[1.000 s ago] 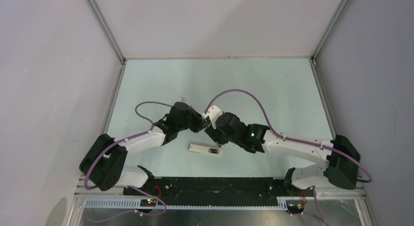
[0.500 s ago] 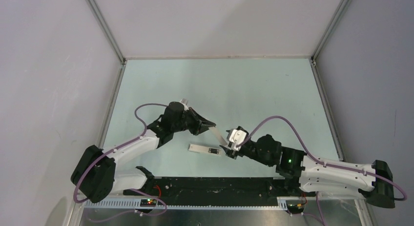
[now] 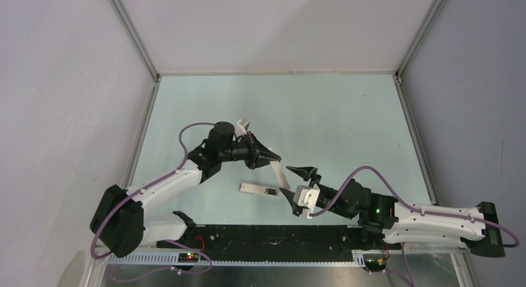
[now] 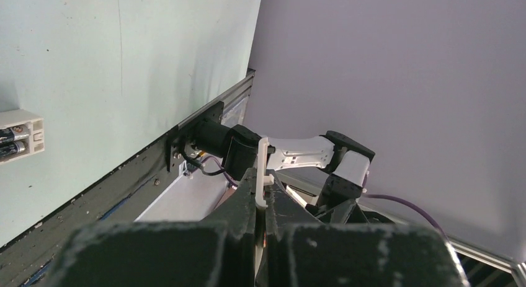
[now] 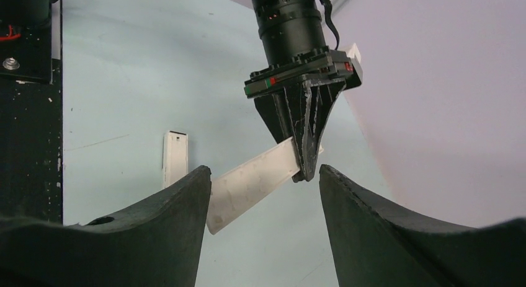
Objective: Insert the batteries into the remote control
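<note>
The white remote control (image 3: 255,188) lies flat on the table, its back compartment uncovered with two dark batteries (image 3: 271,191) lying inside; the left wrist view shows that end (image 4: 25,129) and the batteries (image 4: 8,144). My left gripper (image 3: 276,158) is shut on one end of a thin white cover strip (image 3: 278,173), which slants down above the table. In the right wrist view the strip (image 5: 251,183) hangs from the left gripper (image 5: 305,166), with the remote control (image 5: 174,157) behind. My right gripper (image 3: 287,180) stands open, its fingers either side of the strip's free end, apart from it.
A black rail (image 3: 273,234) with both arm bases runs along the near edge. Grey walls (image 3: 68,113) enclose the pale green table (image 3: 322,119) on three sides. The right arm (image 4: 298,154) shows in the left wrist view.
The right arm has pulled back toward the near edge and its jaws have spread wider. The left gripper has risen, carrying the white strip, and now holds it alone.
</note>
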Tool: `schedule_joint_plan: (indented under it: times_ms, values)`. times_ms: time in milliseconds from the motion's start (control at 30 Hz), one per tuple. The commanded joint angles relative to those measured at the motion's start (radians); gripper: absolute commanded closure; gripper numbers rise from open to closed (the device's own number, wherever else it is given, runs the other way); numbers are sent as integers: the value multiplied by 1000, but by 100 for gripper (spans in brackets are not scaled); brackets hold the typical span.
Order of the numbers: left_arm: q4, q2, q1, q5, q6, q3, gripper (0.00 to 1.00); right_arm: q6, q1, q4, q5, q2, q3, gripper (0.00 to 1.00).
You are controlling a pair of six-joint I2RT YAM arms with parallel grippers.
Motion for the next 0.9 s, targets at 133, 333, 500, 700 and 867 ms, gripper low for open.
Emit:
schedule_joint_plan:
  times_ms: [133, 333, 500, 700, 867]
  values:
    - [-5, 18, 4, 33, 22, 45, 99, -48, 19, 19, -3, -2, 14, 31]
    - [-14, 41, 3, 27, 44, 36, 100, -47, 20, 91, 52, 1, 39, 31]
    - [-23, 64, 4, 22, 55, 31, 100, -38, 20, 56, 76, 6, 95, 32]
    - [-31, 60, 5, 9, 47, 48, 100, -31, 21, -23, 4, 15, 106, 33]
    - [-37, 61, 6, 10, 35, 57, 99, -69, 31, -90, -38, 35, 104, 33]
